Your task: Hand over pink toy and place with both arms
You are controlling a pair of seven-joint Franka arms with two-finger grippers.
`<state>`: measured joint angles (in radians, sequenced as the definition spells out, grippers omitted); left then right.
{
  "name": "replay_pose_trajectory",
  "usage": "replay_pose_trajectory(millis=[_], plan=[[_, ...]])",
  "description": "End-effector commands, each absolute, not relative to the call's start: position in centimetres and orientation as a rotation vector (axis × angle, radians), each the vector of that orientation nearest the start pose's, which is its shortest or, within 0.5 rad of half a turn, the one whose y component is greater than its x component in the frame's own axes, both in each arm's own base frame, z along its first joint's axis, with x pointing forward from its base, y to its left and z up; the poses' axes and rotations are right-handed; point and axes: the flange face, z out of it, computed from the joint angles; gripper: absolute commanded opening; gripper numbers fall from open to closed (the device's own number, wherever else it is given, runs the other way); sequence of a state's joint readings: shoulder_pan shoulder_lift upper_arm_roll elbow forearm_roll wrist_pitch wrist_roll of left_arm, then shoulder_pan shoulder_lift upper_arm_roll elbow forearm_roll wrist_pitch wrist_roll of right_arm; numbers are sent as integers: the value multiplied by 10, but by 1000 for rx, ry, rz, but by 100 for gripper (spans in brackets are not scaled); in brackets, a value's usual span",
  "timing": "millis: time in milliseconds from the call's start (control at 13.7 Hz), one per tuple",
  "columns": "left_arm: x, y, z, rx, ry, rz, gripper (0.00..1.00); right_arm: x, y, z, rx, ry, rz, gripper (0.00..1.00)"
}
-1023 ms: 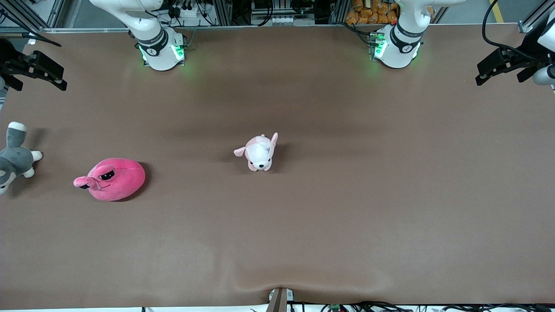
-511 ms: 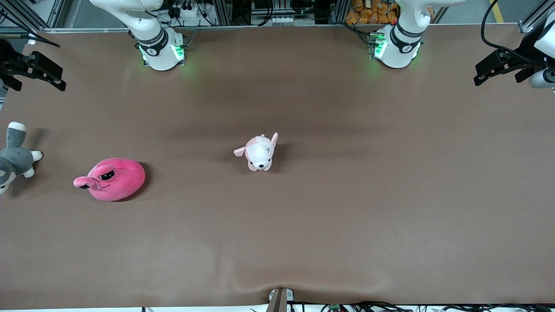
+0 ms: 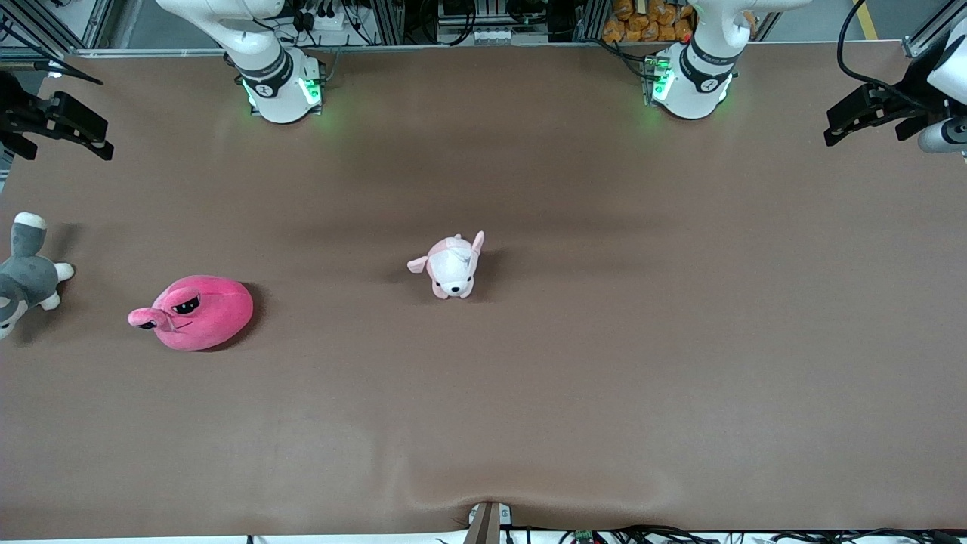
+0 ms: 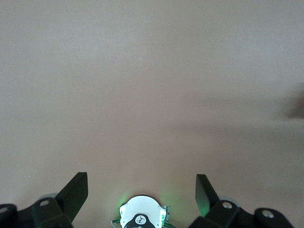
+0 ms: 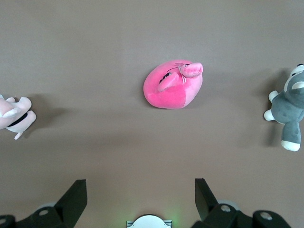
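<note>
The pink toy (image 3: 195,311) lies on the brown counter (image 3: 604,340) toward the right arm's end, well apart from the small pink-and-white puppy plush (image 3: 451,266) at mid-counter and slightly nearer the front camera than it; the grey-and-white plush (image 3: 24,276) sits farther still toward that end. Judged by its look, the pink toy is a light, soft, squashy plush with a fuzzy surface unlikely to slip; the rounded body should take a pinch across its middle better than the small floppy flaps near the black eyes, which would likely let it dangle. The right end effector (image 5: 141,199) hangs high over the counter's right-arm end with its jaws spread wide and empty, the pink toy in its wrist view. The left end effector (image 4: 142,192) waits over the left arm's end, likewise wide open and empty. No readable writing or brand shows on the toys.
</note>
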<state>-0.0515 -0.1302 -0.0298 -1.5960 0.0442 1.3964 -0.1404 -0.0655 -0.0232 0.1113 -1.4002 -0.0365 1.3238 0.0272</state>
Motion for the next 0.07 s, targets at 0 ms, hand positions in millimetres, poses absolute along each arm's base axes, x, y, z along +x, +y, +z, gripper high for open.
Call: replay_pose_trajectory(millis=[0], plan=[[493, -35, 672, -3085, -85, 106, 100, 517, 13, 696, -3189, -8, 86, 100]])
